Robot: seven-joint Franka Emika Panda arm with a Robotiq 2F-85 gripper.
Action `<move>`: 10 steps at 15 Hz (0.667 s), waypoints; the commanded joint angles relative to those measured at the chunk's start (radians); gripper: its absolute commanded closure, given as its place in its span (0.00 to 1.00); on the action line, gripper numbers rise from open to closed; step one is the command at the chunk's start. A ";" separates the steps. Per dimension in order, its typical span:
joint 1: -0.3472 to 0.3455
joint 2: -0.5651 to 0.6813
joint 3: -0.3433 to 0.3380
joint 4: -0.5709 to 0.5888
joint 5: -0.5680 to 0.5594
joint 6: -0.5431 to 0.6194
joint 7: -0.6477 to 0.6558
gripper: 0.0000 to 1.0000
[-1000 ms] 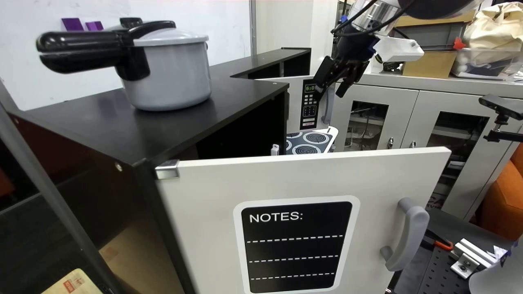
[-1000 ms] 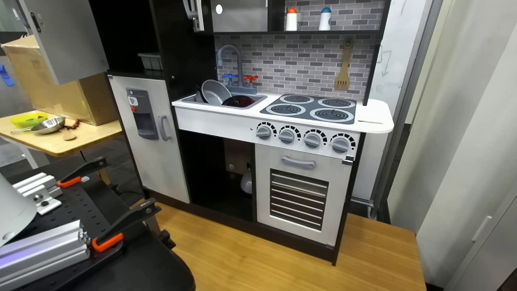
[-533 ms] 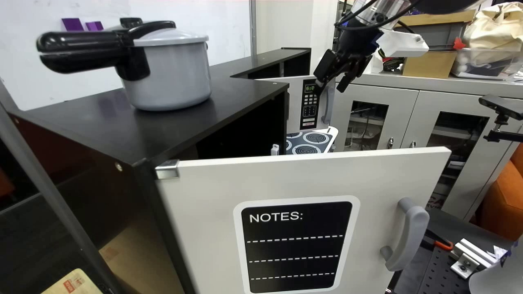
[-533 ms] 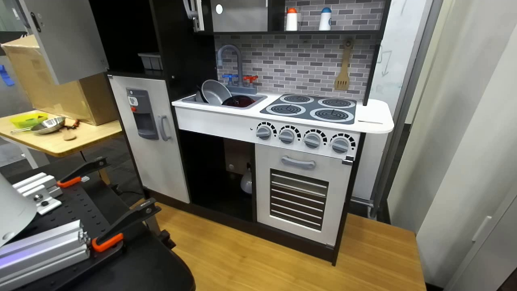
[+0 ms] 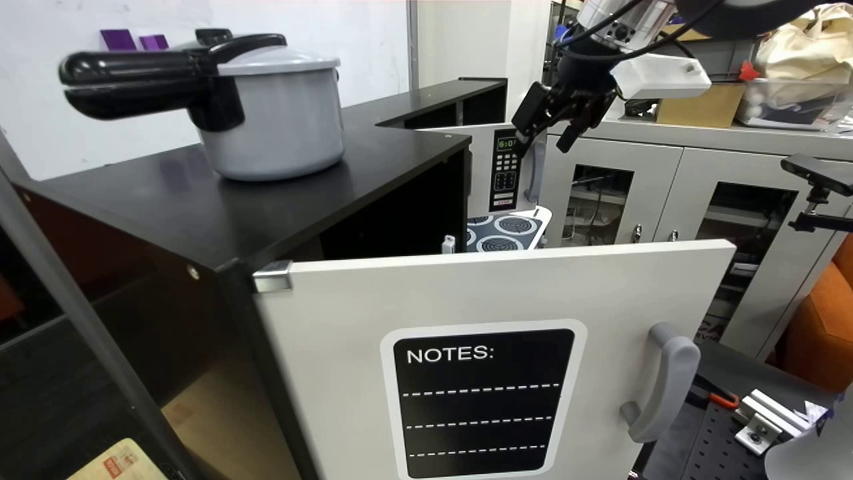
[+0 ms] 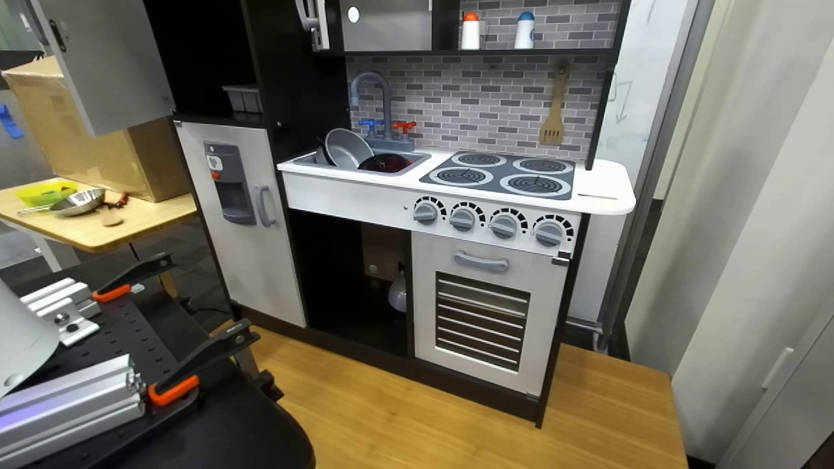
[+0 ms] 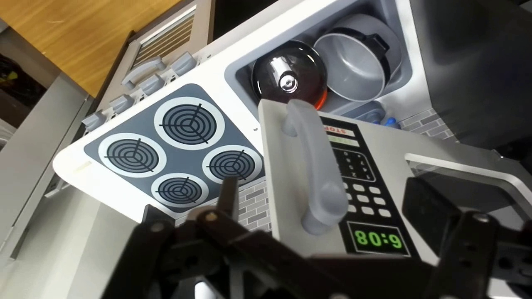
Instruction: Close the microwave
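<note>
Lining-up step imo: microwave door (image 7: 392, 164) open, far beyond NOTES door (image 5: 490, 373) in exterior view. My gripper (image 5: 544, 139): spread apart, nothing held, nr handle (image 7: 314, 162), contact unclear. Next prob push handle side shut w/o snagging handle. FYI pressure cooker (image 5: 276, 123) near left; NOTES door open too, prob not blocking.

Rectangular microwave door (image 7: 395, 166): off-white. Curved handle (image 7: 318, 174): grey. Oblong keypad strip (image 7: 366, 185): black, white keys (image 7: 378, 201), green digits (image 7: 376, 239). Two-fingered hand (image 5: 543, 142): black. Flat backsplash (image 6: 469, 111): mixed-grey brick pattern.
</note>
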 commanded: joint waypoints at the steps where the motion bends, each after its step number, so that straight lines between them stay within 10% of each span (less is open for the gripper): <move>1: -0.074 0.004 0.070 -0.012 -0.049 0.070 0.116 0.00; 10: -0.135 -0.026 0.178 -0.018 -0.142 0.057 0.316 0.00</move>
